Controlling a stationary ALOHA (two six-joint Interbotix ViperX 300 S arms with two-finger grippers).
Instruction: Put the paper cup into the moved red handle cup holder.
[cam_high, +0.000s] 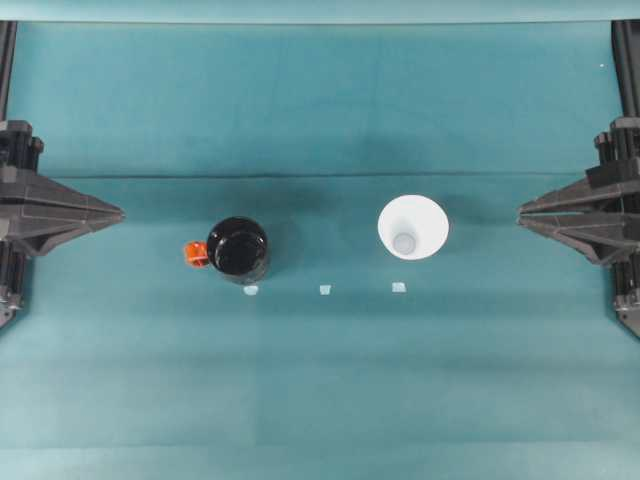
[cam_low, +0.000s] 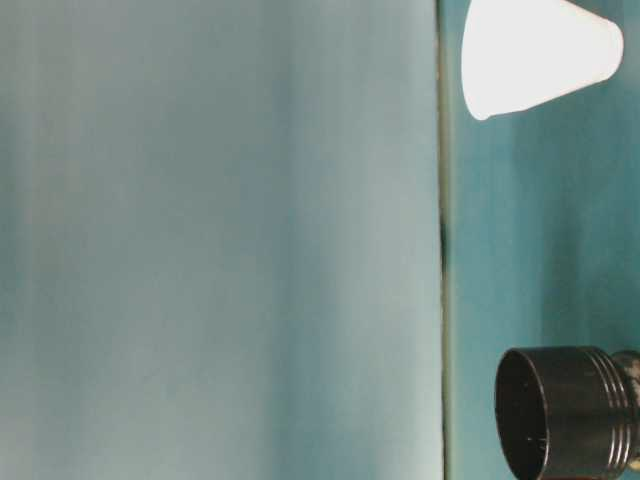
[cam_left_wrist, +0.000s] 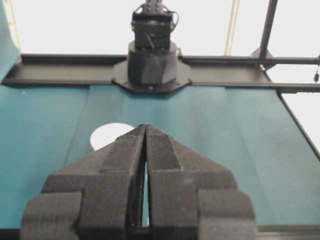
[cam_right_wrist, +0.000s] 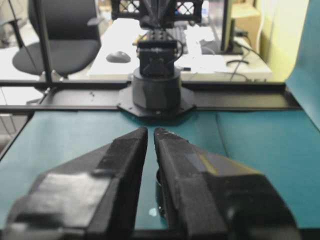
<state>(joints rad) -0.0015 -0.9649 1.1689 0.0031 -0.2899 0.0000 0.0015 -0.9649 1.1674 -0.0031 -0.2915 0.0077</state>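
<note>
Ribbed black fingers of the left gripper (cam_left_wrist: 145, 131) were clenched; we judged the right gripper (cam_right_wrist: 150, 132) nearly closed, empty. We saw the glossy cylindrical red handle cup holder (cam_high: 238, 248) left of centre on teal cloth (cam_high: 320, 380), the smooth, unmarked white paper cup (cam_high: 412, 226) well apart.

The tabletop (cam_high: 320, 380) is covered in a plain teal cloth. The paper cup (cam_high: 412, 227) is white, with a greyish bottom inside. The red handle cup holder (cam_high: 238, 247) is glossy black, and its small handle is orange-red. Three small pale marks (cam_high: 324, 290) lie on the cloth. Both grippers are matte black.
</note>
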